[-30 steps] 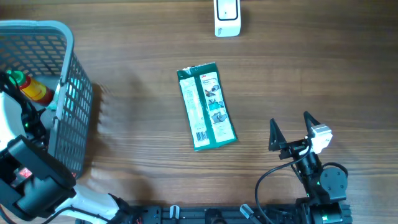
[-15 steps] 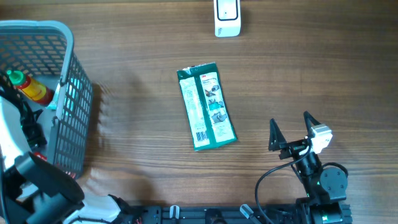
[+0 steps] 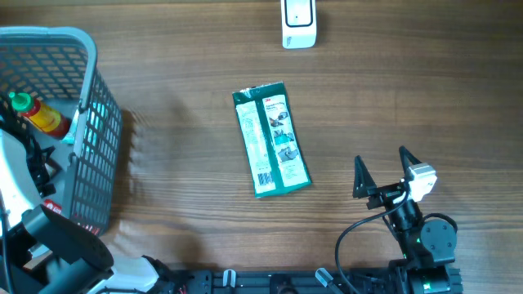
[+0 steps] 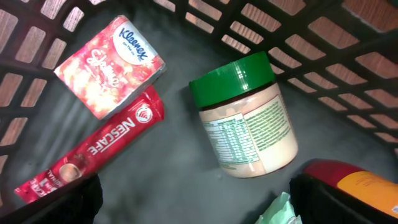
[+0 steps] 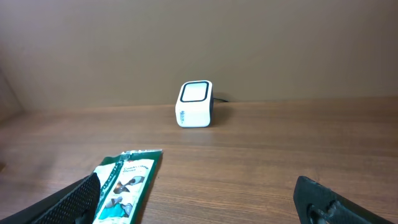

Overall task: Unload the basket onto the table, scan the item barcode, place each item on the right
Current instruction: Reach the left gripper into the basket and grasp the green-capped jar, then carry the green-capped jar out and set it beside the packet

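**Packet to lift, scanner ahead**
The green packet [image 3: 271,140] lies flat in the middle of the worktop [image 3: 188,98], well apart from the scanner [image 3: 298,23]. The right claw [image 3: 381,160] sits near it, jaws apart and empty. It would do best to pinch across the narrow width, then turn the packet face-on to the scanner's window. The left claw [image 4: 196,200] hangs spread and empty in the basket [image 3: 90,122].

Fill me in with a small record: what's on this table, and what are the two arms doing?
middle of table: green packet, lying flat, untouched
far side: white scanner, apart from the packet
left side: grey basket
in the basket: jar with green lid, tissue pack, Nescafe stick, red bottle
left gripper: open, over the basket's contents, holding nothing
right gripper: open, near right of the table, holding nothing
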`<state>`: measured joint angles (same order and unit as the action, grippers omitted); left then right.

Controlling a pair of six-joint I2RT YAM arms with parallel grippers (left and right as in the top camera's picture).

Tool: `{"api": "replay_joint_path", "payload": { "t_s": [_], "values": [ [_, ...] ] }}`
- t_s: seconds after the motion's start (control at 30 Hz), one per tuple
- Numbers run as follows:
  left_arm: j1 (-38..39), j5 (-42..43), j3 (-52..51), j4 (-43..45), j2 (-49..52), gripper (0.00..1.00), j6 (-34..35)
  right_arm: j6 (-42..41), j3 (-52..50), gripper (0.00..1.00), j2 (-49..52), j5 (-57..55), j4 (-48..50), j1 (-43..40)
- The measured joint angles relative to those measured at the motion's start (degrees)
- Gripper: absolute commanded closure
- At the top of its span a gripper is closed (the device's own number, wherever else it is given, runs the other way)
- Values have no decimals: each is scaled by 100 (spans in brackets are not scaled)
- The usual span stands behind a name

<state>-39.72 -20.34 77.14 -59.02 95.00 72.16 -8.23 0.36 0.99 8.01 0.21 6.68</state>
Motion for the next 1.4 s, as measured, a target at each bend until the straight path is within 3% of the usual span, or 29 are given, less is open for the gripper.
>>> {"api": "replay_joint_path", "payload": {
  "t_s": [0.2, 0.53, 0.83, 1.03, 1.27, 1.4],
  "values": [
    [0, -42, 0, 420, 308, 0, 98, 0, 0, 1, 0, 0, 2, 0],
    [-149, -81, 4, 909, 1386, 1, 1049, 0, 0, 0, 0, 0, 0, 0],
    [-225, -87, 4, 833, 1777, 44, 625, 0, 0, 0, 0, 0, 0, 0],
    [-225, 22, 7, 852, 1733, 48, -118, 0, 0, 0, 0, -2, 2, 0],
    [-229, 1252, 649, 682, 525, 49, -1158, 0, 0, 0, 0, 0, 2, 0],
    [-219, 1978, 1121, 693, -1320, 49, -1322, 0, 0, 0, 0, 0, 2, 0]
  ]
}}
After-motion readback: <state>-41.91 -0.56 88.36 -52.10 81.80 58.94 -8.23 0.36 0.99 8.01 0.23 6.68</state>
